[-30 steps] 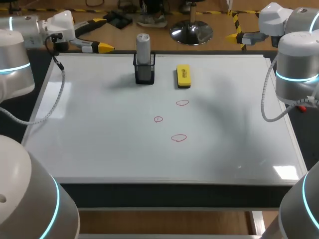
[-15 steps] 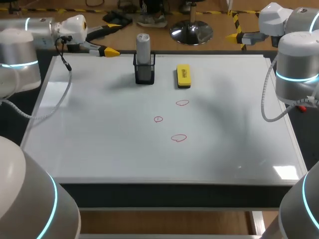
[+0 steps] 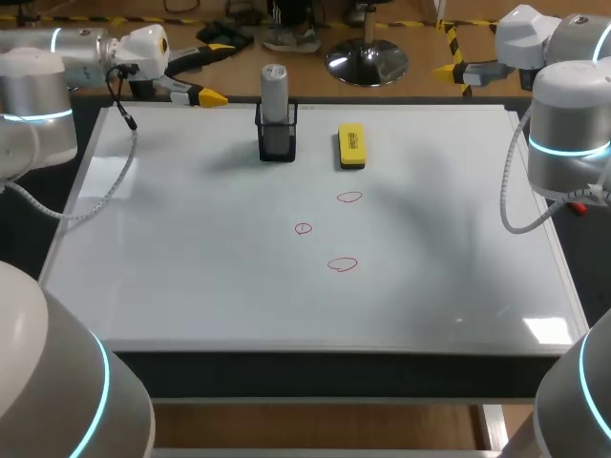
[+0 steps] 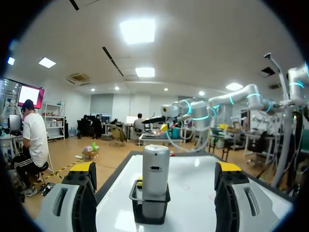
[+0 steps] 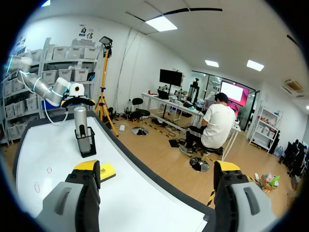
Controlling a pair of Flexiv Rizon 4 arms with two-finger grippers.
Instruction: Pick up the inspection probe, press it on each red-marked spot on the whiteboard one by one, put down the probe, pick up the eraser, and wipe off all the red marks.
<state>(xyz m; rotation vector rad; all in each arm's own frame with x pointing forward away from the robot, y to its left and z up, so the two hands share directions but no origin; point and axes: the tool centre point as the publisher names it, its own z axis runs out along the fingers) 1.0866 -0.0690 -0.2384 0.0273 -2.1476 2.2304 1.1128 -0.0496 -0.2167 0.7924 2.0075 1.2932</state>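
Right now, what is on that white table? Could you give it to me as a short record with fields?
probe: grey inspection probe standing upright in a black holder
surface: whiteboard
eraser: yellow eraser lying flat, beside the holder, apart from it
marks: three red marks mid-board, none wiped
left arm: left gripper open, by the far left corner, facing the probe, not touching
right arm: right gripper open, empty, by the far right corner

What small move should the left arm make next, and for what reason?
Probably move the left pincer straight forward toward the inspection probe. The probe stands upright in its black holder, untouched. The left wrist view shows it centred ahead of the open pincer, not yet inside it, so a short advance would likely bring it into grasping position.
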